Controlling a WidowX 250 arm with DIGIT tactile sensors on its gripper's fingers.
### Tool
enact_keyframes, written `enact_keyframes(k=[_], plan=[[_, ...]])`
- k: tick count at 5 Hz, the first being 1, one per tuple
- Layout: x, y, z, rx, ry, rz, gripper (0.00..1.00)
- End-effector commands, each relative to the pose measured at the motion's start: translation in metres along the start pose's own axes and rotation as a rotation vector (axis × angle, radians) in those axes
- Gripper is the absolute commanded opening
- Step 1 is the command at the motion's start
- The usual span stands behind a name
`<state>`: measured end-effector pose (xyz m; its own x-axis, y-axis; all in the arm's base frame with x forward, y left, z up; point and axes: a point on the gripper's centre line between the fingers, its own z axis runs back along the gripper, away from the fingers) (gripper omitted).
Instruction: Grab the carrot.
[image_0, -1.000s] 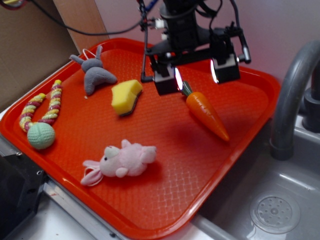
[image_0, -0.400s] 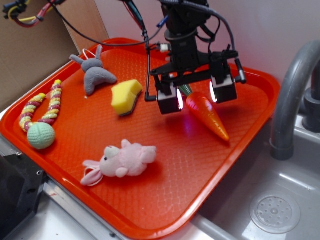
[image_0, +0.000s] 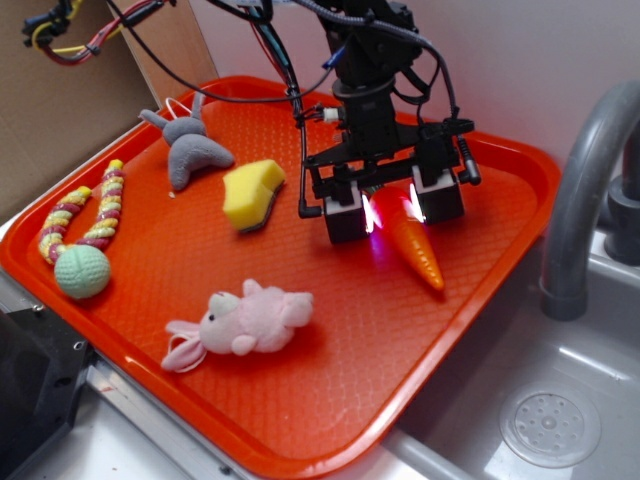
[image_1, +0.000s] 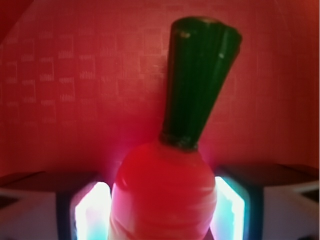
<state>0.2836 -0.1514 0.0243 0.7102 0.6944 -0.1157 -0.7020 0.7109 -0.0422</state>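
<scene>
Gripper (image_0: 393, 212) low over the tray (image_0: 300, 400), jaws closed on the carrot (image_0: 415, 245) w/ its thick end between, tip pointing away front-right.

Soft room light is bathing the tray (image_0: 500, 190); gripper (image_0: 392, 212) lamps are glaring white; wrist view is blurring red.

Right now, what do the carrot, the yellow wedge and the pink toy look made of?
Carrot: likely hard plastic, glossy; it throws back the claw's light and shows molded ridges, with a smooth dark green top. Yellow wedge: looks like foam sponge, matte, with a darker layer underneath. Pink toy: plush fabric, fuzzy and soft-edged. All three lie on a tray, probably textured plastic.
</scene>
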Motion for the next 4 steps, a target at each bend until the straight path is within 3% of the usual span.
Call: enact_keyframes(k=[1, 3, 4], plan=[[0.004, 0.025, 0.099, -0.088, -0.104, -0.298, 0.00], [-0.016, 0.078, 0.183, -0.040, -0.273, -0.706, 0.00], [-0.022, 0.090, 0.194, -0.043, -0.285, -0.722, 0.00]])
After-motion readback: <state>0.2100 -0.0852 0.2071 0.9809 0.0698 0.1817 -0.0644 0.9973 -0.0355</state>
